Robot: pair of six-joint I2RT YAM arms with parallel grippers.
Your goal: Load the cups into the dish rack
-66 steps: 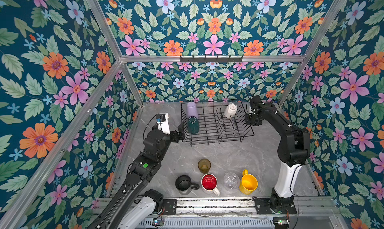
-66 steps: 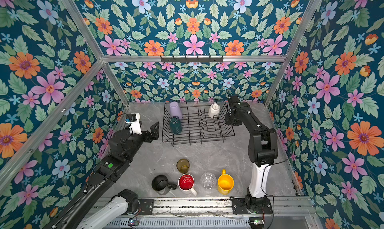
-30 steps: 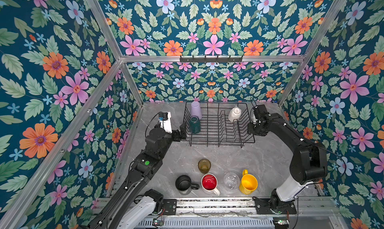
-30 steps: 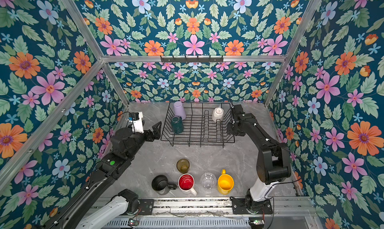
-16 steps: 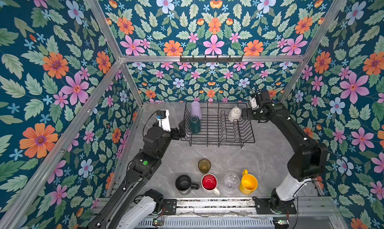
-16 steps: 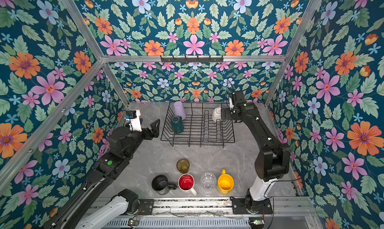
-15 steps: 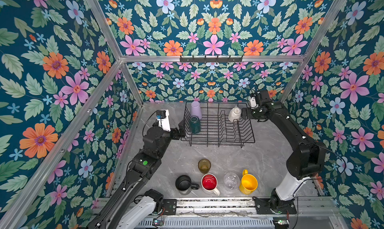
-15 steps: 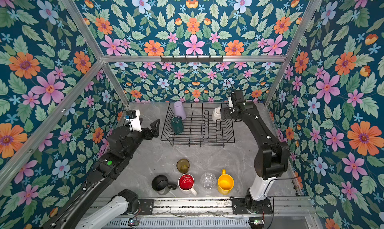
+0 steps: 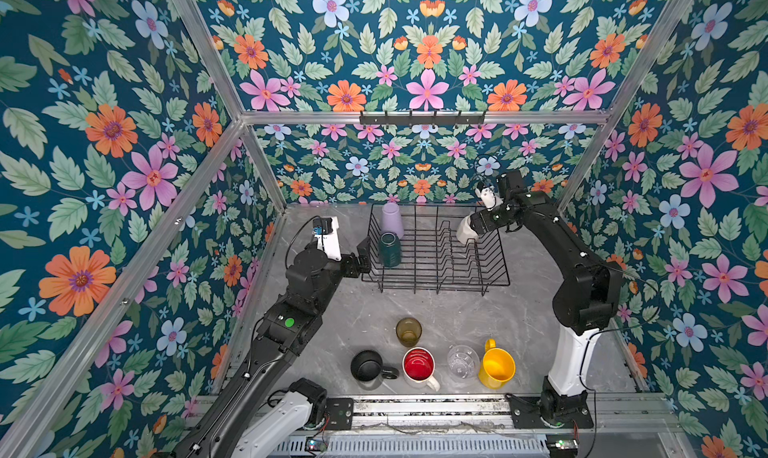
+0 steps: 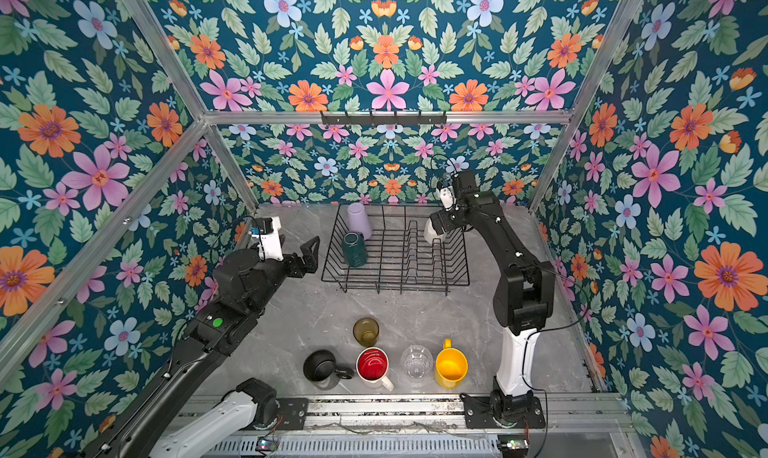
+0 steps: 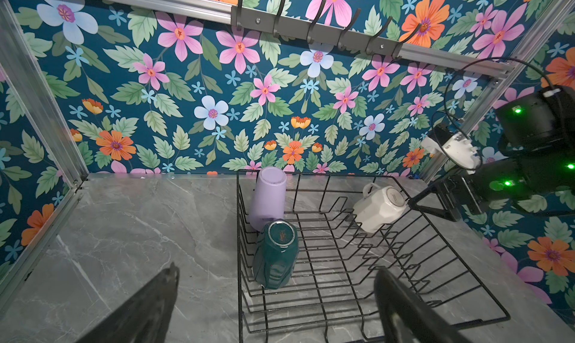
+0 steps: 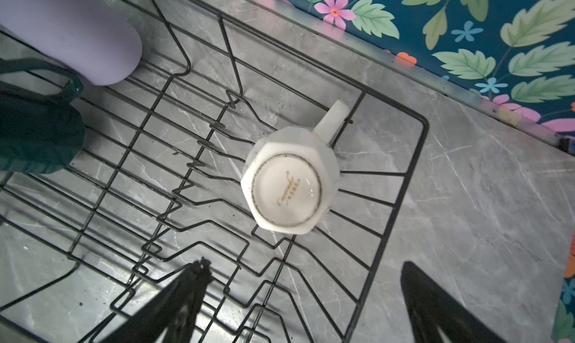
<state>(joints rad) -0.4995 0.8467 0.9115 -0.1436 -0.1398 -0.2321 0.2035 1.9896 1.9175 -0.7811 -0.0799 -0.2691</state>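
Right gripper (image 12: 305, 271) jaws spread wide, nothing held, hanging over the cream-white mug (image 12: 287, 192). That mug sits base-up and tilted in the dish rack's (image 9: 432, 265) far right corner. Lilac tumbler (image 9: 392, 221) and teal mug (image 9: 390, 250) are base-up along the rack's left side. Left gripper (image 10: 309, 255) jaws fully apart, empty, just beside the rack's left wall. Outside the rack, at the bench (image 9: 457, 319) front: amber glass (image 9: 408, 331), black mug (image 9: 366, 364), red-inside white mug (image 9: 418, 364), clear glass (image 9: 462, 361), yellow mug (image 9: 496, 366).

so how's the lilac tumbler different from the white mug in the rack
The lilac tumbler is taller, smooth and handleless; the cream-white mug is squat, faceted and has a handle. The tumbler sits in the far left corner of the dish rack, the mug near its far right corner. Both are bottom up in the rack.
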